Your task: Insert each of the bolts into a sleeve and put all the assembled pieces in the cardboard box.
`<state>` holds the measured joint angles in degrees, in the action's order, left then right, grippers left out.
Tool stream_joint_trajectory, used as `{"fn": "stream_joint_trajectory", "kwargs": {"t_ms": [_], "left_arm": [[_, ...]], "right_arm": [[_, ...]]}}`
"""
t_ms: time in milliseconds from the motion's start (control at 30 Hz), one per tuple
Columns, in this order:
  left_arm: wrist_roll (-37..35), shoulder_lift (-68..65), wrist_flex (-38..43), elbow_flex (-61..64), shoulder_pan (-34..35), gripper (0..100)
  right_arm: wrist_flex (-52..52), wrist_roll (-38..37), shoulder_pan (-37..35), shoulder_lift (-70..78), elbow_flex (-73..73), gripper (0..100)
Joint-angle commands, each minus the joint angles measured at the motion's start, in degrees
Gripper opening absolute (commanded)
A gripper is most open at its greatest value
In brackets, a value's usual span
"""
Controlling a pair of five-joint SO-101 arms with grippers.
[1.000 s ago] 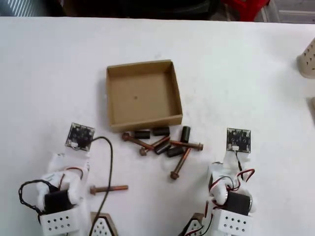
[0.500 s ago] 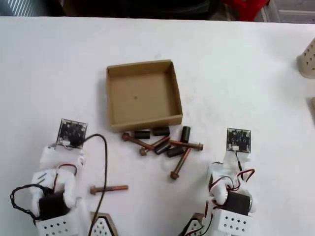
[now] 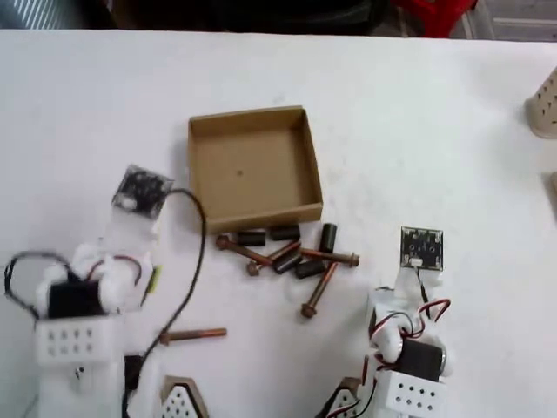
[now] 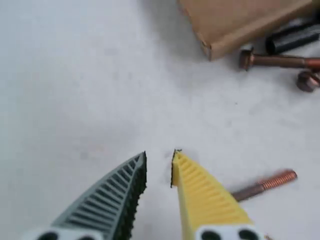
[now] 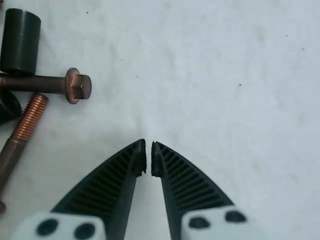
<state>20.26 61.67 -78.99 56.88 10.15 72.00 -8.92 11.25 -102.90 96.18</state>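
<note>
The open cardboard box [image 3: 258, 212] sits mid-table with nothing inside it. Just in front of it lies a pile of copper bolts [image 3: 329, 256] and black sleeves [image 3: 327, 236]. One lone bolt [image 3: 193, 333] lies apart at the front left. In the left wrist view my left gripper [image 4: 159, 154] hovers over bare table, slightly open and holding nothing, with the lone bolt [image 4: 265, 184] beside its yellow finger and the box corner [image 4: 240, 20] farther off. My right gripper [image 5: 149, 150] is shut and holds nothing, resting near a bolt head [image 5: 77, 86] and a sleeve [image 5: 20, 40].
A black cable [image 3: 193, 261] loops from the left arm across the table near the lone bolt. A pale perforated object [image 3: 545, 104] stands at the right edge. White table stretches behind and beside the box.
The left arm has risen and swung forward toward the box's left side, its cable trailing along. The right arm, the bolts and the sleeves have stayed put.
</note>
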Motion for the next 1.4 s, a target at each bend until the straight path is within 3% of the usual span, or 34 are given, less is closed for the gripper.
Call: {"fn": "stream_joint_trajectory", "kwargs": {"t_ms": [0, 100, 267, 467, 600, 700, 800, 867, 933, 1133, 1233, 1367], "left_arm": [[-1.1, -20.9, -11.1, -14.8, -8.9, 10], [-0.6, -25.6, -13.2, -17.2, -14.1, 1], [6.2, -25.9, -17.8, -15.1, -24.2, 2], [14.7, -26.2, -19.6, -15.7, -29.1, 2], [14.6, -26.3, -18.5, -15.4, -31.4, 2], [12.8, -26.2, -13.9, -14.3, -29.5, 2], [2.1, -25.9, -8.3, -13.8, -23.4, 2], [-3.4, -25.8, -4.7, -14.6, -15.0, 2], [-4.0, -26.2, -2.5, -16.5, -5.1, 2], [-4.0, -26.2, -1.3, -22.8, 21.1, 2], [-4.0, -26.3, -1.3, -24.4, 29.1, 3], [-4.5, -26.3, 0.0, -24.2, 34.5, 6]], "right_arm": [[-1.0, -0.4, 0.4, -0.4, 0.4, 1.8], [-1.0, -0.4, 0.2, -0.4, 0.6, 1.8], [-1.0, -0.4, 0.0, -0.4, 0.6, 1.8], [-2.4, -0.4, 0.0, -0.4, 0.6, 1.8], [-2.6, -0.4, 0.0, -0.4, 0.6, 1.8], [-2.6, -0.2, 0.3, -0.4, 0.6, 1.8], [-2.6, 0.0, 0.4, -0.4, 0.5, 1.8], [-2.6, -0.4, 0.4, -0.4, 0.4, 1.8], [-3.2, -1.1, 0.0, -0.4, 0.3, 1.8], [-8.3, -13.8, -1.5, -0.3, 0.3, 1.8], [-10.9, -14.2, -6.1, -0.3, 0.3, 1.8], [-16.7, -16.7, -10.8, -0.3, 0.2, 5.1]]}}
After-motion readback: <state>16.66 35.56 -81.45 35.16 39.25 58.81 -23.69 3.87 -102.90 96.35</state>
